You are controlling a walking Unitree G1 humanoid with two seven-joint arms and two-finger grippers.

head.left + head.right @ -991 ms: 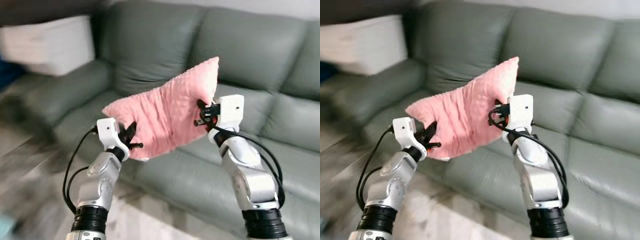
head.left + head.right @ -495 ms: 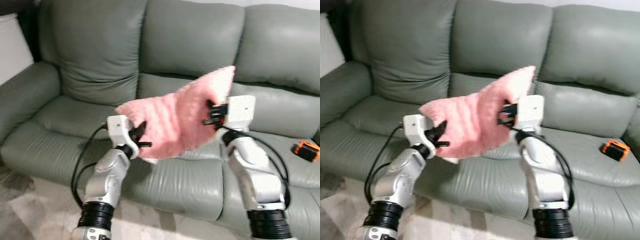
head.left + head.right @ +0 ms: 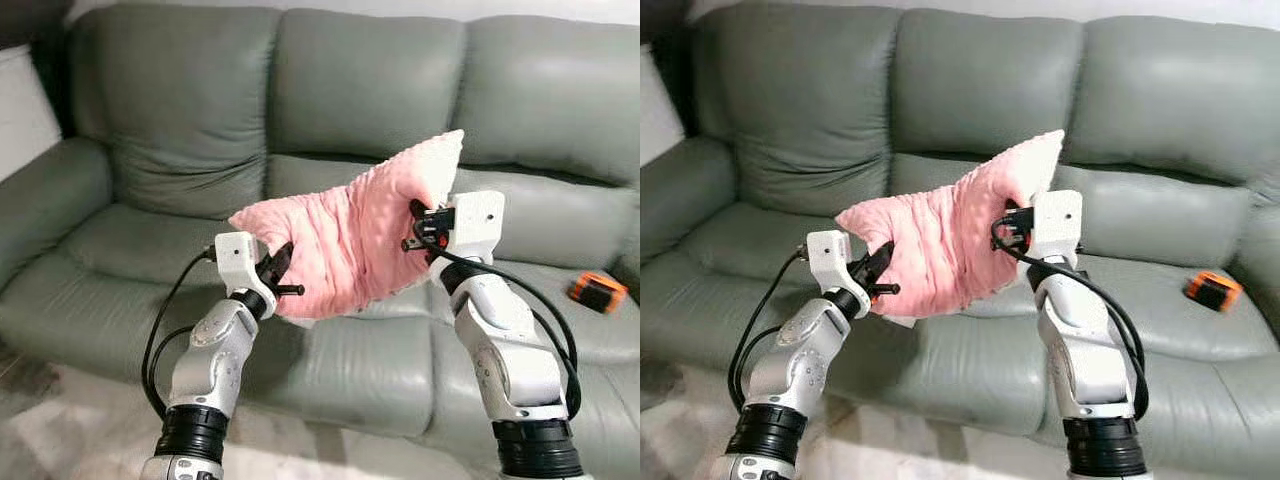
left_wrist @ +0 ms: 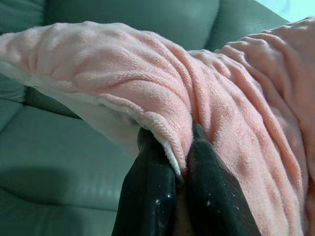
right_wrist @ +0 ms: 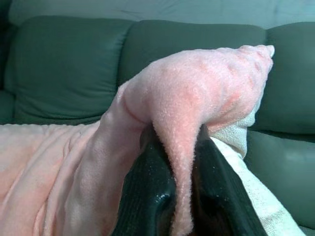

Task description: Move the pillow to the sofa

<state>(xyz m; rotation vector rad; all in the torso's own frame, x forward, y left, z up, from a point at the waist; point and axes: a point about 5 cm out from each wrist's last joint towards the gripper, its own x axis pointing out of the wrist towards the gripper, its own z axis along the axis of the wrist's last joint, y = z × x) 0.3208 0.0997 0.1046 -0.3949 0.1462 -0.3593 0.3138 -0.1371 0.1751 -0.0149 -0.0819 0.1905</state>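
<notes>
Left eye view: pink pillow (image 3: 345, 235) held in air above sofa (image 3: 330, 120) seat. Left claw (image 3: 281, 278) pinches left edge, right claw (image 3: 417, 228) pinches right edge. Advice: lower both together onto the cushion, then release evenly.

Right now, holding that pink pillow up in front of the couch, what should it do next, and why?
Probably lower it forward onto the sofa seat. The pillow hangs in the air, pinched by the left gripper and right gripper, with the seat cushions just beneath and behind it.
</notes>
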